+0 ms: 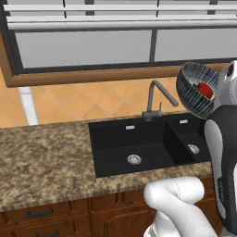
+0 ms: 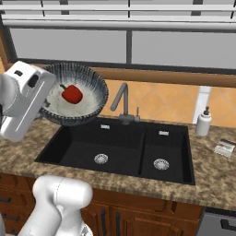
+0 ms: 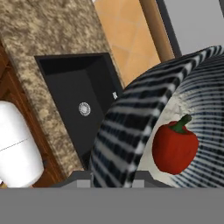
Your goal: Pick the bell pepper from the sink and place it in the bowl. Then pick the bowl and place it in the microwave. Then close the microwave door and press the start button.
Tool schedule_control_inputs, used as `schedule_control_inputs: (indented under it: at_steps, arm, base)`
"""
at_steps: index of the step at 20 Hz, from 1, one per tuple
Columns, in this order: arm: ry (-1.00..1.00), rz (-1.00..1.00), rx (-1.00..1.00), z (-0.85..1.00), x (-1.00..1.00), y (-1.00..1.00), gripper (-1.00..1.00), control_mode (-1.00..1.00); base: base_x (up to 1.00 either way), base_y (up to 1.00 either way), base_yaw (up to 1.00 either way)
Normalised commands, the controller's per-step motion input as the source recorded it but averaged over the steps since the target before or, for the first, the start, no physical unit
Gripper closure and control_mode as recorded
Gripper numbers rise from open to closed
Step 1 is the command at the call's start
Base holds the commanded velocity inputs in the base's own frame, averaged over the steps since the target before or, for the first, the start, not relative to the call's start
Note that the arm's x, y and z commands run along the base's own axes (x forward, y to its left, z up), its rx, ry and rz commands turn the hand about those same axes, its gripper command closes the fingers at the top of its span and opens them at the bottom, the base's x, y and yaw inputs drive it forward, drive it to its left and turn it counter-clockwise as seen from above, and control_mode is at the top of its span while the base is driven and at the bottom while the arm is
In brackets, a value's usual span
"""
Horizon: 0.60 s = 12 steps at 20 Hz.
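The dark streaked bowl [image 2: 92, 90] hangs tilted in the air above the left end of the black sink [image 2: 120, 147], off the counter. My gripper [image 3: 113, 178] is shut on its near rim, one finger inside and one outside. The red bell pepper [image 2: 72, 94] lies inside the bowl, stem up in the hand view [image 3: 175, 146]. From the left base view the bowl [image 1: 192, 92] with the bell pepper [image 1: 206, 90] is up at the right, above the sink [image 1: 139, 143]. The microwave, its door and start button are out of view.
A dark angular faucet [image 2: 122, 103] stands behind the sink, close to the bowl's right side. A white soap dispenser [image 2: 203, 122] and a small box [image 2: 226, 147] sit on the granite counter [image 1: 41, 157] at the right. A window runs along the wall.
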Motion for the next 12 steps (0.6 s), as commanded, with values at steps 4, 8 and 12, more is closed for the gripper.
schedule_control_inputs:
  at_steps: [4, 8, 12]
  arm:
    - [-0.04, 0.00, 0.00, 0.28, -0.17, 0.05, 1.00, -1.00]
    - [-0.01, 0.00, -0.06, 0.08, -0.02, 0.06, 1.00, -1.00]
    - [0.00, 0.00, -0.01, 0.00, -0.02, 0.00, 1.00, 1.00]
  base:
    - [0.00, 0.00, 0.00]
    - [0.00, 0.00, 0.00]
    - [-0.54, -0.06, 0.00]
